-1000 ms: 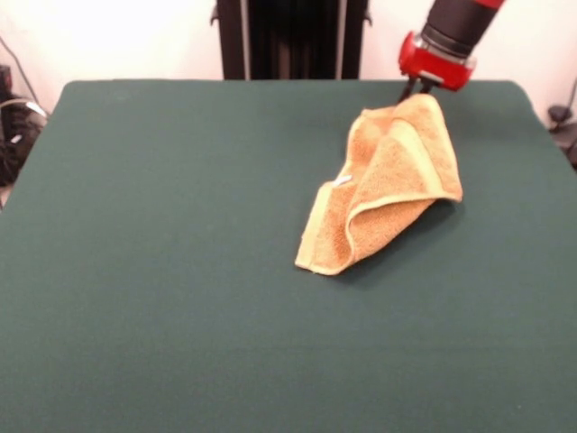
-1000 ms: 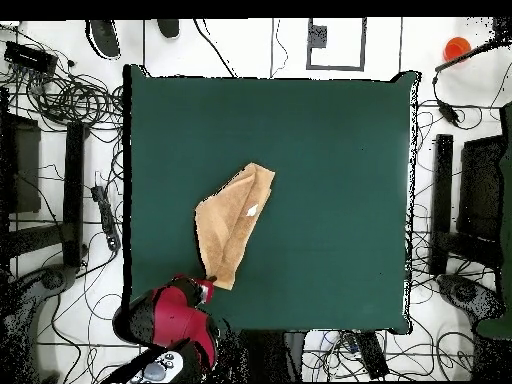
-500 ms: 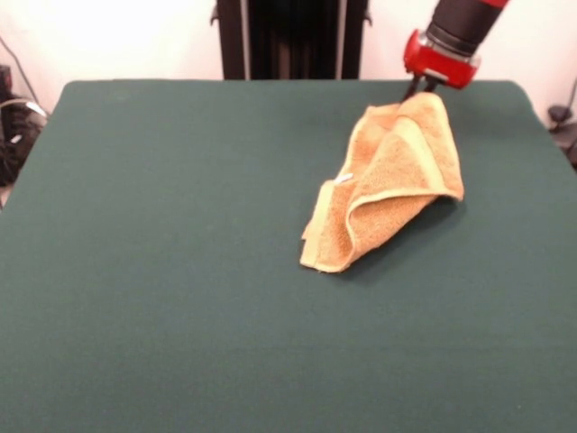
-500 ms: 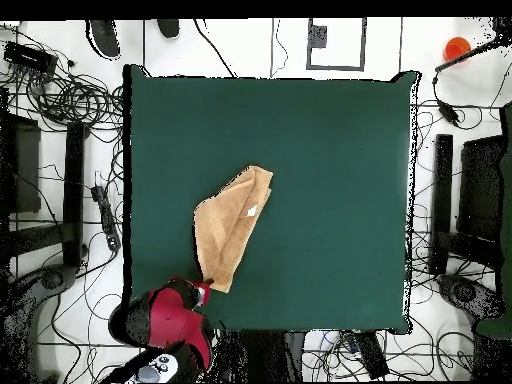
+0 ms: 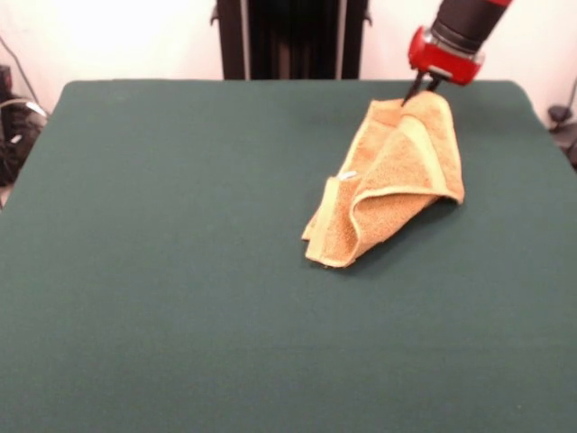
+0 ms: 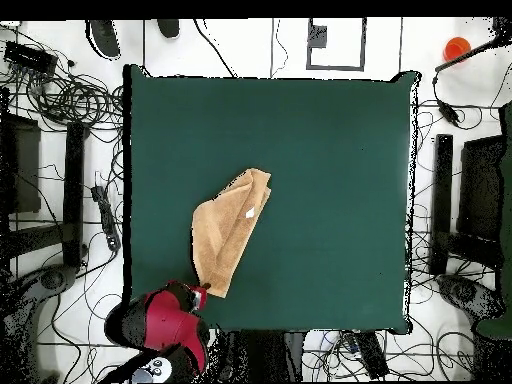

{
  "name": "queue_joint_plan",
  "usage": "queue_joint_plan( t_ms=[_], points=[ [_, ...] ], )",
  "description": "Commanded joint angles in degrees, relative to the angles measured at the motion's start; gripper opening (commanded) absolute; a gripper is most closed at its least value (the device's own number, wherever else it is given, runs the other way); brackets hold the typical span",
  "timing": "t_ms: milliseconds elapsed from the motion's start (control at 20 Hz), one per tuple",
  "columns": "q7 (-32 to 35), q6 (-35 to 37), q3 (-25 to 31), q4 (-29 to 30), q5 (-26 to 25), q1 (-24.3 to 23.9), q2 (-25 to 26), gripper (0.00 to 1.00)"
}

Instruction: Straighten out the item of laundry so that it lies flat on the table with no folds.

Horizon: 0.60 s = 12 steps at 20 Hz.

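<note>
Large rectangular table (image 5: pixel 180 271) (image 6: pixel 330 180) with dark green felt-like top, bearing a small orange-tan terry-cloth towel (image 5: pixel 392 180) (image 6: pixel 228 240) with paler yellow border bands, folded over itself into a rumpled wedge toward the table's robot-side edge. Red and black arm (image 5: pixel 455 36) (image 6: pixel 165 325) above that edge, its gripper (image 5: pixel 416 90) (image 6: pixel 203 291) pinched on the towel's raised corner. Tiny white tag (image 5: pixel 346 175) (image 6: pixel 249 213) near mid-towel, on the side away from the gripper.

One towel (image 5: pixel 392 180), one white tag (image 5: pixel 346 175), one table (image 5: pixel 180 271), one gripper (image 5: pixel 416 94).
</note>
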Motion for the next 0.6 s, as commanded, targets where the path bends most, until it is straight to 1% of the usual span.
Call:
queue_joint_plan(
  t_ms=[50,600],
  points=[
    [17.2,7.4,1.9,-2.9,4.3,1.5,2.6,0.00],
    [17.4,8.5,1.2,-3.3,4.1,1.8,2.8,0.00]
  ],
)
